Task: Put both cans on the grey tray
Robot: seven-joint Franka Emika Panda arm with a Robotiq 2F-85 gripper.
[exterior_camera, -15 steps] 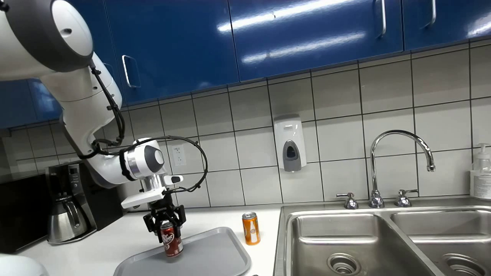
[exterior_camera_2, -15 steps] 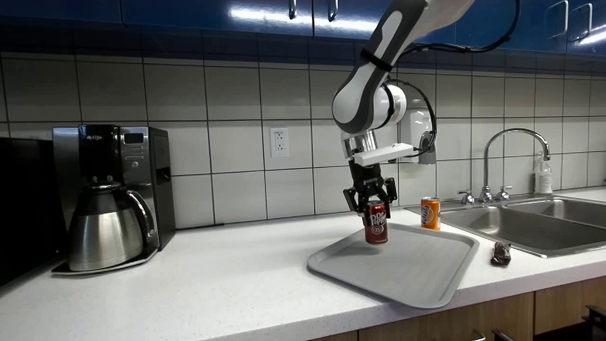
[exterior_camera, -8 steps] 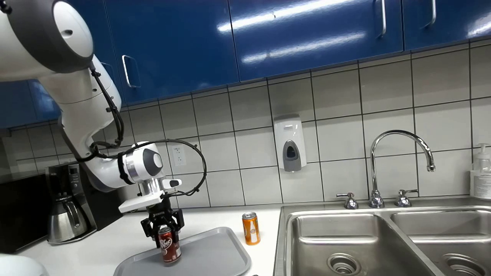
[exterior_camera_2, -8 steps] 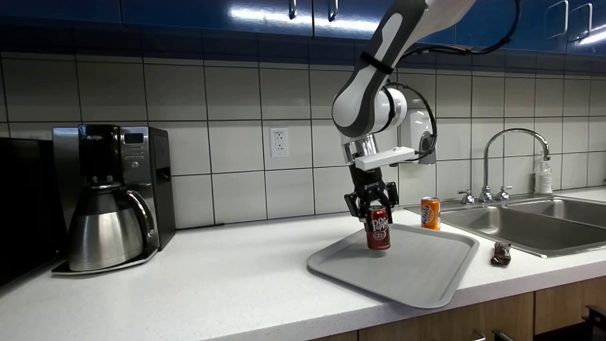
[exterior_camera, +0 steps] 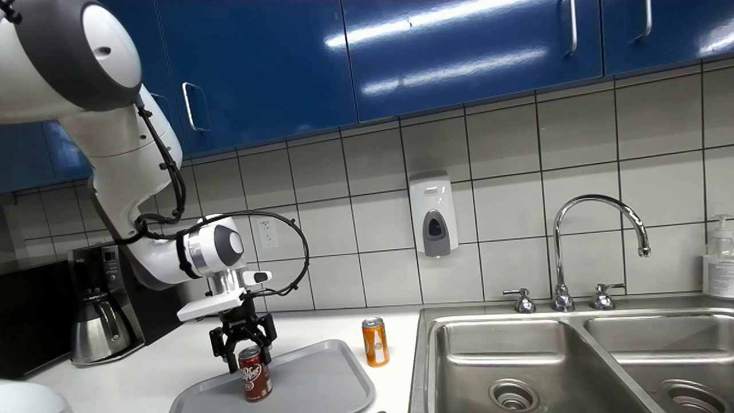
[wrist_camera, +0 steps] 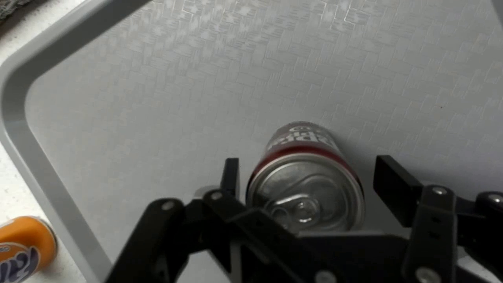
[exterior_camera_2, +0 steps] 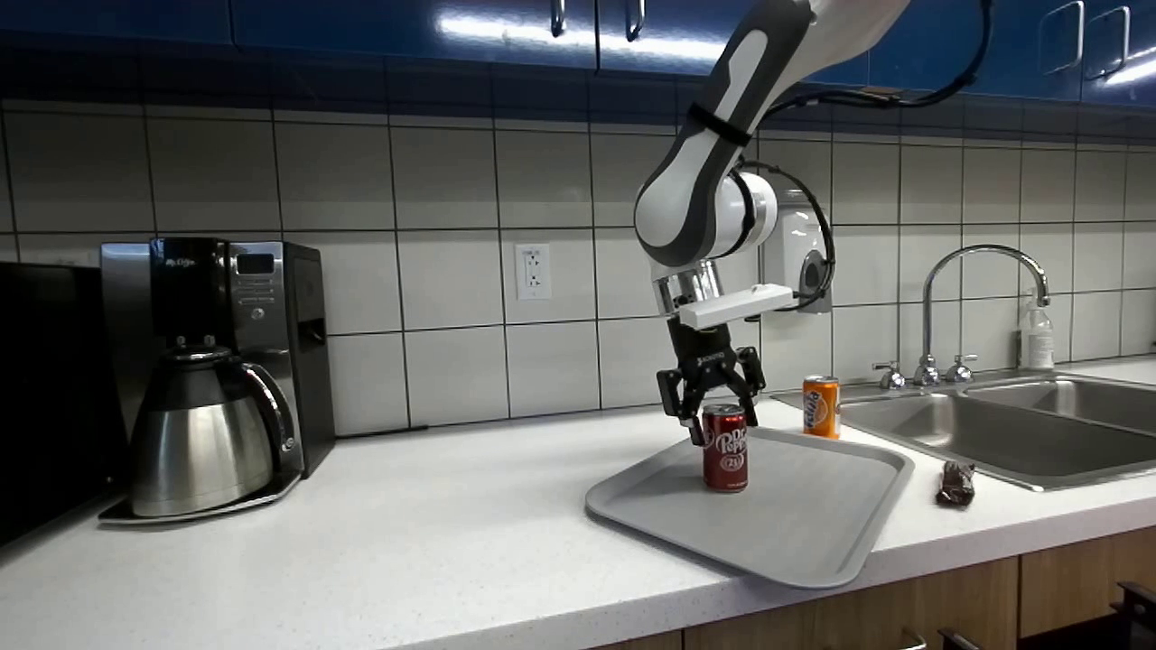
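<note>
The red can (exterior_camera: 256, 380) stands upright on the grey tray (exterior_camera: 321, 381) in both exterior views, also here (exterior_camera_2: 725, 462). My gripper (exterior_camera_2: 723, 430) is around the can's upper part from above, its fingers spread. In the wrist view my gripper (wrist_camera: 308, 184) is open, with a gap between each finger and the red can (wrist_camera: 310, 188); the lower edge of the can's silvery top is hidden by the gripper. The orange can (exterior_camera_2: 821, 408) stands upright on the counter beside the tray, outside its rim; it also shows at the lower left of the wrist view (wrist_camera: 25, 249).
The steel double sink (exterior_camera_2: 984, 460) lies beyond the orange can. A small dark wrapped item (exterior_camera_2: 955, 484) lies on the counter between tray and sink. A coffee maker with a steel pot (exterior_camera_2: 203, 442) stands at the far left. The tray's near corner reaches the counter's front edge.
The red can has come down from above the tray and now stands on it. My gripper has moved down with it, and its fingers have opened away from the can. The orange can has not moved.
</note>
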